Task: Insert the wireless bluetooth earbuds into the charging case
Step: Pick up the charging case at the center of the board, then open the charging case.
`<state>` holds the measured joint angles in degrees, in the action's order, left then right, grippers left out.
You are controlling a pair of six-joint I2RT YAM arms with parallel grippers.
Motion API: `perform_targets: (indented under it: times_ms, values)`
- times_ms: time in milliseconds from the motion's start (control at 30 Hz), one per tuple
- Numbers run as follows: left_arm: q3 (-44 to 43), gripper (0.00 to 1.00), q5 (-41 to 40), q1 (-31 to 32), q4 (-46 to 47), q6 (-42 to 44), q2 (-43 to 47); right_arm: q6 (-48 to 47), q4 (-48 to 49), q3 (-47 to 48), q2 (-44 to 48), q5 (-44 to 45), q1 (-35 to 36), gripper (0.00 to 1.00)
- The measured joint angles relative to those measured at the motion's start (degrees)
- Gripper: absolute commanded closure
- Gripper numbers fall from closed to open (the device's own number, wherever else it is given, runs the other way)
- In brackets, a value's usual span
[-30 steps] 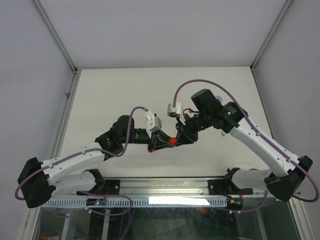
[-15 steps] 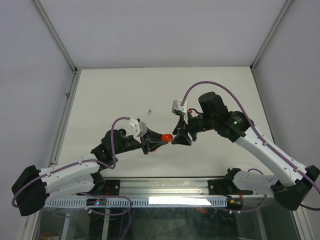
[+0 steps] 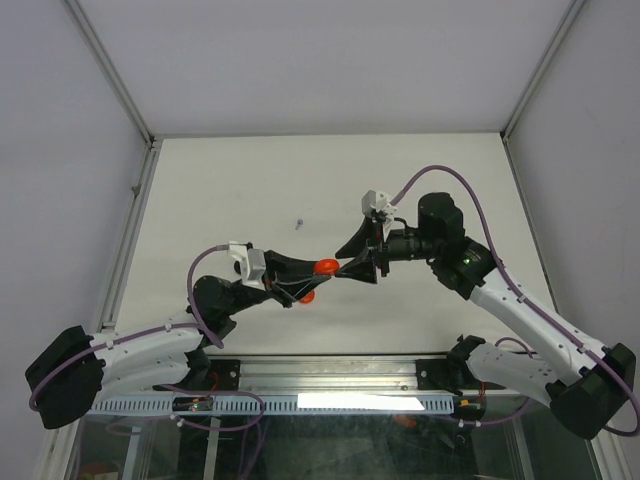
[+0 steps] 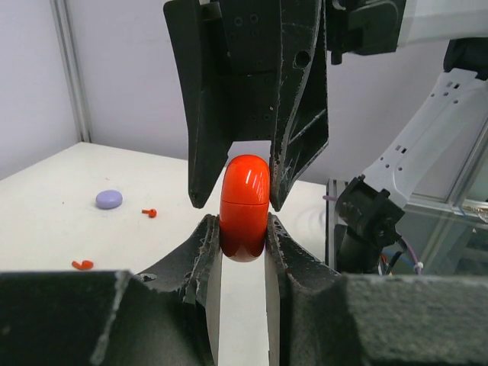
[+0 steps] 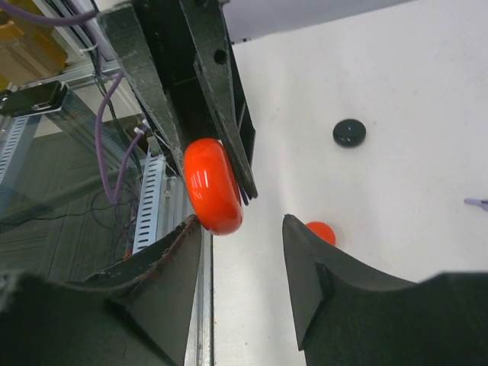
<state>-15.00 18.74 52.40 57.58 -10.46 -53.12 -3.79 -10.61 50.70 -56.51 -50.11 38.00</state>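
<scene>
My left gripper (image 3: 318, 270) is shut on the red charging case (image 3: 326, 266) and holds it closed, above the table. In the left wrist view the case (image 4: 244, 207) stands between my left fingers (image 4: 204, 248). My right gripper (image 3: 348, 272) is open, and its jaws flank the case's free end (image 5: 213, 185), with one fingertip (image 5: 191, 236) at its edge. Two tiny red earbuds (image 4: 149, 213) (image 4: 82, 264) lie on the table. A small lavender earbud (image 3: 300, 222) lies farther back.
A red disc (image 3: 307, 296) lies on the table below the grippers; it also shows in the right wrist view (image 5: 320, 231). A black disc (image 5: 349, 133) and a lavender disc (image 4: 108, 199) lie apart on the white table. The metal rail (image 3: 330, 372) runs along the near edge.
My left arm has drawn back to the left and lifted the red case. My right gripper has turned level and now faces it. The red disc has come more fully into view.
</scene>
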Motion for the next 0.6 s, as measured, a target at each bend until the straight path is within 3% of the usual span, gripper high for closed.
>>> perform_targets:
  times_ms: [400, 467, 600]
  values:
    - [0.0, 1.00, -0.3, 0.0, 7.2, -3.6, -3.0, 4.1, 10.7, -0.3, -2.3, -5.6, 0.0, 0.52]
    - [0.0, 1.00, -0.2, 0.0, 8.0, -4.0, -3.2, 4.4, 11.2, -0.3, -2.3, -5.9, -0.1, 0.57]
    - [0.0, 1.00, -0.1, 0.0, 8.1, -4.1, -3.4, 5.8, 11.5, -0.3, -2.3, -6.1, -0.5, 0.59]
